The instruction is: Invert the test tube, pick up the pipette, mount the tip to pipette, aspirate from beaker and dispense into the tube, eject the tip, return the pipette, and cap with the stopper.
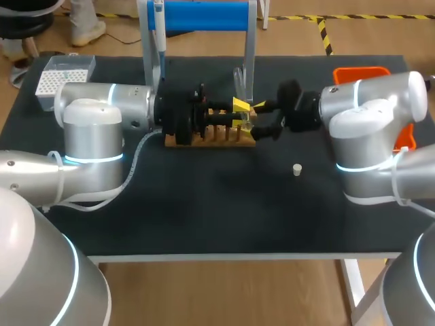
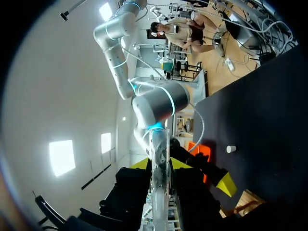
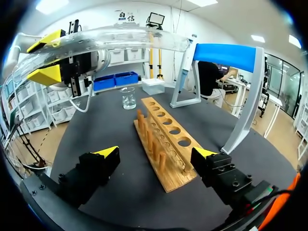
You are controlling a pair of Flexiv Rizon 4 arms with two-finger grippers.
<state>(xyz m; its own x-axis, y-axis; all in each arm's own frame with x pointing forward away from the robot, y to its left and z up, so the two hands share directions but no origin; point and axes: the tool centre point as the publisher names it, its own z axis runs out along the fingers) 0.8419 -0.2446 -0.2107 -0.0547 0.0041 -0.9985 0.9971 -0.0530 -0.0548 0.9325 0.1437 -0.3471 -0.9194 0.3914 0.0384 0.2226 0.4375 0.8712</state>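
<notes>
Test tube [image 2: 159, 144] of clear, see-through glass sits clamped in the left gripper [image 2: 160, 164], one yellow-tipped finger pressing on each side of it. It lies about level above the wooden rack [image 1: 211, 134], crossing over the rack's right-hand part and touching none of its holes. It is long and slender with a smooth wall, and things behind it show through. Which end is the mouth I cannot tell.

The right gripper [image 3: 156, 153] hovers just off the rack's right end and faces along it, fingers spread wide with nothing between them but the view of the rack. The tube passes above and ahead of it.

The rack itself is a long wooden block with a row of round holes on top and a row of pegs along one side, lying on the black table [image 1: 204, 217]. A small glass beaker [image 3: 128, 97] stands just past the rack's left end. Behind the rack rises a stand with a blue top bar [image 1: 197, 16], and the pipette [image 1: 159, 30] hangs at the stand's left post. A small white stopper [image 1: 297, 169] sits on the robot's side of the rack, off its right end and well apart. A tip box [image 1: 64, 76] lies well beyond the rack's left end, and an orange bin [image 1: 360, 72] lies beyond its right end.
</notes>
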